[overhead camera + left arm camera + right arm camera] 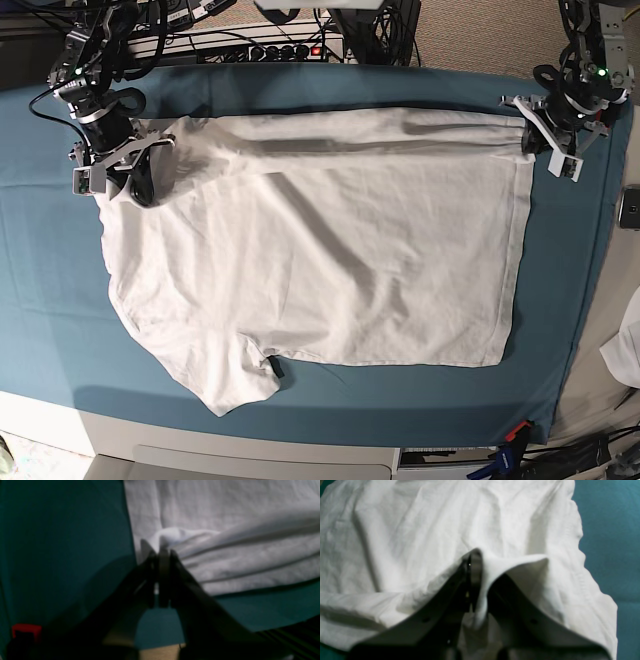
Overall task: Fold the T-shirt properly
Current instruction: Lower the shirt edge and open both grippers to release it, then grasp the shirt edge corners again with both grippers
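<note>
Both grippers pinch the T-shirt
Right gripper clamps cloth upper left; left gripper clamps upper right.

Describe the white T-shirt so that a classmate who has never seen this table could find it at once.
Start at the large teal cloth covering the table. Spread across it lies the plain white short-sleeved cotton T-shirt, its far edge pinched at both corners by the left pincer and right pincer. Nothing else there is so broad, white and wrinkled.
</note>
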